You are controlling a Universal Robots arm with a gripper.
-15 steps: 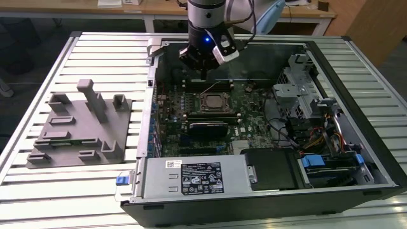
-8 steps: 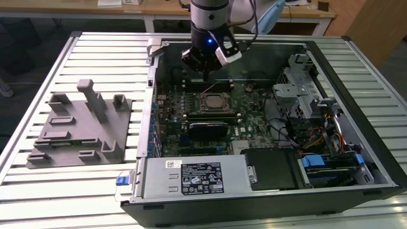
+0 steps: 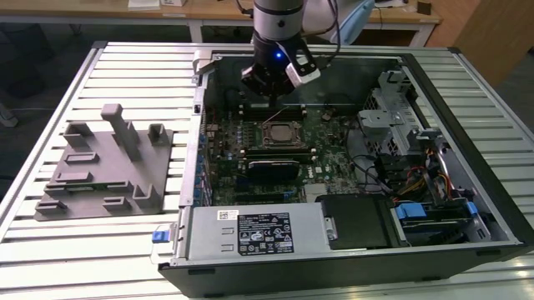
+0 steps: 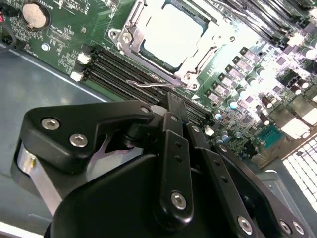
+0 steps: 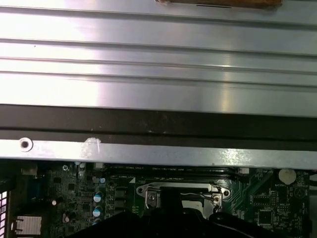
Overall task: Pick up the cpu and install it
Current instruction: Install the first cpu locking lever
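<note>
Gripper (image 4: 171, 106) nearest lens in second wrist view, fingers together, empty. Cpu (image 4: 171, 34) seated in socket (image 4: 130, 29), just beyond fingertips, lever (image 4: 153, 84) between them.

You see the cpu (image 4: 172, 33) in the second wrist view as a small flat square with a pale, shiny metal top. It lies flat inside the socket frame (image 4: 130, 30) on the green motherboard (image 4: 69, 39), already seated. In the exterior view the cpu (image 3: 279, 132) sits near the middle of the board, level.
</note>
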